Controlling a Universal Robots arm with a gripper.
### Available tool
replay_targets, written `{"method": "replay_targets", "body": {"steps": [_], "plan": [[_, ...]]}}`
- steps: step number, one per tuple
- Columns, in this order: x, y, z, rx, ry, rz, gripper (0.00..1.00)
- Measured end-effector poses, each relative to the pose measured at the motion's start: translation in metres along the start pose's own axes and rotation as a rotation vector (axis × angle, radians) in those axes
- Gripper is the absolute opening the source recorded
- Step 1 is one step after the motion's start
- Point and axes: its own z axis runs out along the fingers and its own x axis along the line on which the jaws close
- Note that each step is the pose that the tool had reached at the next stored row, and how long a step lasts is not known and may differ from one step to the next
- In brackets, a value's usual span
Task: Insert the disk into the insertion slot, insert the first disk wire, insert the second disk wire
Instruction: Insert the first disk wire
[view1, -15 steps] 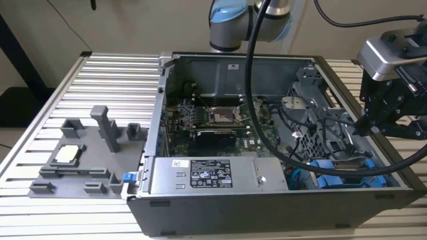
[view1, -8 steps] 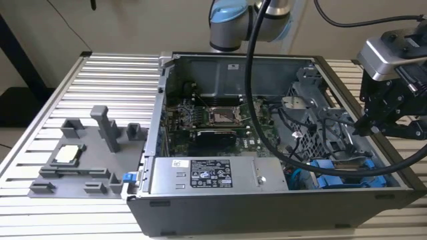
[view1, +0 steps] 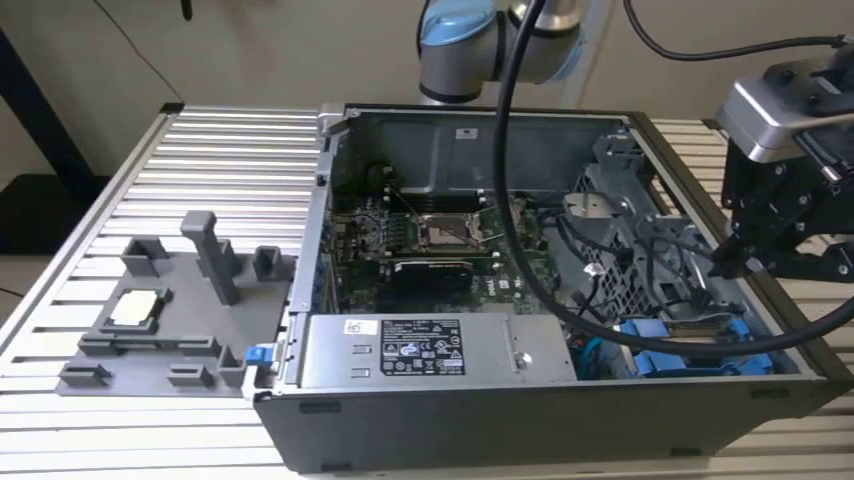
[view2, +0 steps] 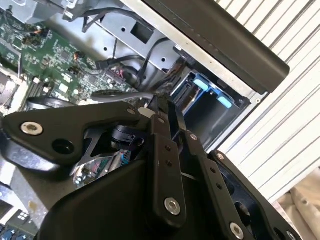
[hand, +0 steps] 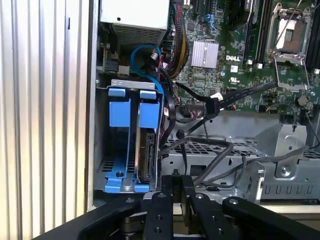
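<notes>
Pincer (hand: 182, 180) pinched narrow, near the disk (hand: 149, 117) sitting in its slot (hand: 125, 83); I reckon those loose wires (hand: 214, 106) alongside could snag it if it drops.

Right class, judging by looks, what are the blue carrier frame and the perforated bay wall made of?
The blue carrier frame looks like moulded plastic: saturated colour, soft sheen. The perforated bay wall is probably bare sheet metal: grey, thin, punched holes.
</notes>
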Motion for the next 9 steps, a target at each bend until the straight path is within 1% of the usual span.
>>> {"method": "replay_targets", "body": {"steps": [3, 4, 5, 6, 7, 9], "plan": [[0.0001, -0.0012, 0.0004, -0.0056, 0.0389, -0.003, 0.19], [0.0002, -0.0016, 0.0006, -0.0070, 0.0497, -0.004, 0.19], [0.0002, -0.0018, 0.0010, -0.0084, 0.0580, -0.004, 0.19], [0.0003, -0.0017, 0.0013, -0.0099, 0.0651, -0.005, 0.19], [0.0003, -0.0018, 0.0014, -0.0105, 0.0681, -0.005, 0.19], [0.0003, -0.0018, 0.0014, -0.0106, 0.0683, -0.005, 0.19]]}}
